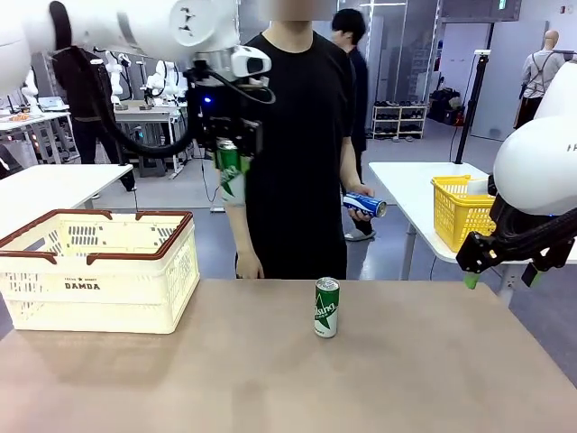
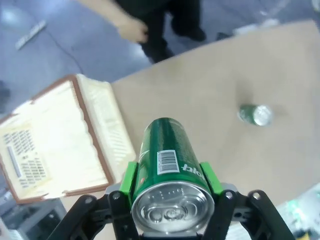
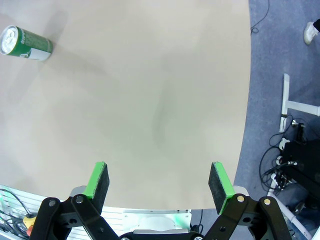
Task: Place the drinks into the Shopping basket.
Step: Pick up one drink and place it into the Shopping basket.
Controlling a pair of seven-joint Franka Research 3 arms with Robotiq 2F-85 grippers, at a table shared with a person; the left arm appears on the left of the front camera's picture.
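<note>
My left tool [image 1: 231, 164] is up high over the desk [image 1: 270, 379], clamped on a green can [image 1: 231, 185] near its silver top, with the can hanging upright below the fingers. In the left wrist view the left tool [image 2: 171, 177] has its two green pads pressed against opposite sides of that green can [image 2: 167, 150], and I look straight down on the pull-tab end and the barcode. Below and to one side of it there I see the Shopping basket [image 2: 95, 145], cream lattice with a red-brown rim. The can's lower end lines up with the bare desk [image 2: 200, 90] just beside the basket's wall, not with the inside of the basket.

From the front, the Shopping basket [image 1: 90, 289] sits on the desk's left part, and the held can is above and to the right of it.

A second green can [image 1: 326, 308] stands upright near the middle of the desk, well apart from the basket; I also see this second green can [image 2: 255, 114] from the left wrist and [image 3: 26, 42] from the right wrist.

The person at the far side holds a blue-and-white can [image 1: 368, 206] in one hand [image 1: 357, 200], off the desk.

My right tool [image 1: 503, 278] hangs at the desk's right edge, jaws spread wide and holding nothing. In its own view the right tool [image 3: 159, 181] has bare desk [image 3: 150, 100] between its pads.
</note>
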